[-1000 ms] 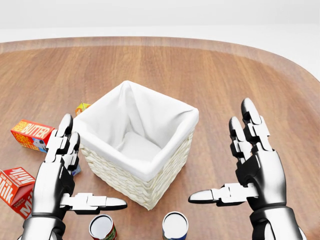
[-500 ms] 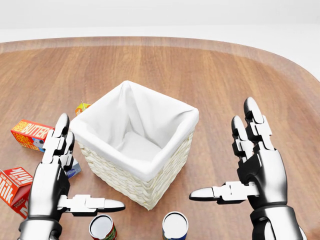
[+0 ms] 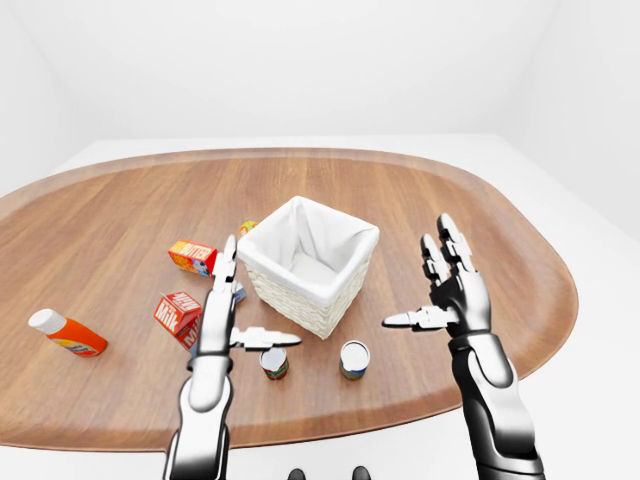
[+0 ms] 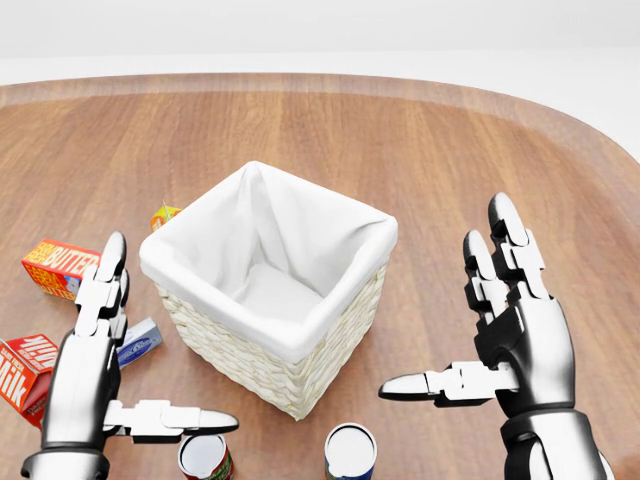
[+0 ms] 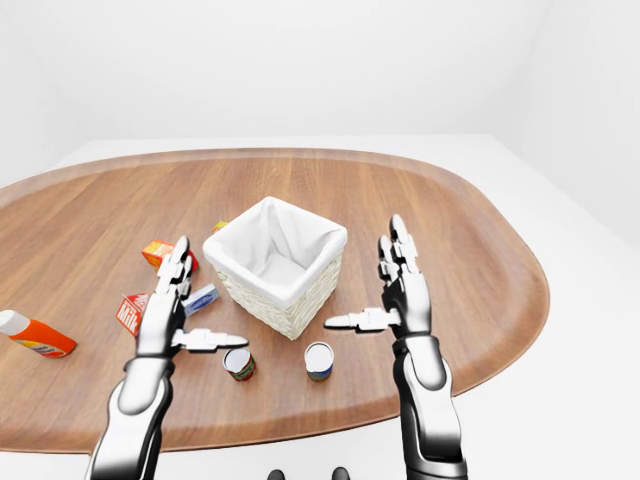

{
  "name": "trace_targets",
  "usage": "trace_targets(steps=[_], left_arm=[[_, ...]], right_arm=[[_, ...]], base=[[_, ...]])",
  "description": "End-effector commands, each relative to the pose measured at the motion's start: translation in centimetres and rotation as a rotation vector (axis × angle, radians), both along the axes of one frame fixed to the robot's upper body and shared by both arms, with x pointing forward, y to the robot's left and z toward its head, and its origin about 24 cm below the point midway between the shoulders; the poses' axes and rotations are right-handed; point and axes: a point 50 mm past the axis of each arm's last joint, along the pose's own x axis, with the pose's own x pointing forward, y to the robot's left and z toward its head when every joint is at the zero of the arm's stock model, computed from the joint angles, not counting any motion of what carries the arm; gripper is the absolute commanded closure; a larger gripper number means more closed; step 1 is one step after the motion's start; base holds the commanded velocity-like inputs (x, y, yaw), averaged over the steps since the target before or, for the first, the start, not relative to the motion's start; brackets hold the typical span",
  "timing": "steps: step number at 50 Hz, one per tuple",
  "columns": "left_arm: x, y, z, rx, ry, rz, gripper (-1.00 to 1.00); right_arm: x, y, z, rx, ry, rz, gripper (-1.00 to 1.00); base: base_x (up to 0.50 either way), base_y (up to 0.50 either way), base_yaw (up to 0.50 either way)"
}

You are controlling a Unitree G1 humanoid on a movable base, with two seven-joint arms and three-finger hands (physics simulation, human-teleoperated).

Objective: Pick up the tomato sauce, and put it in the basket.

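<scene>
- In the head view the two cans at the bottom edge are cut off, so only their tops and a strip of label show; the red-labelled can point(image 4: 205, 455) is the tomato sauce as far as the label colour tells, and the blue-labelled can point(image 4: 350, 451) stands to its right.
- The eye views show both cans whole, upright on the wooden table point(image 3: 120, 220), just below the basket point(image 3: 310, 262) and apart from it.
- A small blue packet point(image 4: 138, 343) is partly hidden behind the left hand point(image 4: 95, 375); an orange thing point(image 4: 164, 215) peeks out behind the basket's left corner, too little showing to name.
- The milk carton point(image 3: 178, 313) and butter box point(image 3: 192, 256) lie left of the basket; an orange bottle point(image 3: 66, 334) lies well apart at far left.
- Left hand: fingers straight up, thumb point(image 4: 170, 419) stretched out sideways above the red can, spread wide, holding nothing.
- Right hand point(image 4: 515, 335): the same wide pose, thumb pointing left, empty, right of the basket.
</scene>
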Motion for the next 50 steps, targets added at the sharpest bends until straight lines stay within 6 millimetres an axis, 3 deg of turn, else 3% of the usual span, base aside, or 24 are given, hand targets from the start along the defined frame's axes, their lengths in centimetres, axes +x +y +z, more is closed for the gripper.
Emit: trace_targets(steps=[1,50], left_arm=[[-0.4,0.1,0.1,0.062,0.0,0.005,-0.97],[-1.5,0.2,0.1,0.242,0.029,0.005,-0.98]], right_arm=[[0.0,0.0,0.0,0.003,-0.001,-0.001,-1.0],[0.0,0.1,-0.5,-0.001,0.02,0.002,-1.0]], base=[[0.0,0.0,0.0],[0.0,0.0,0.0]])
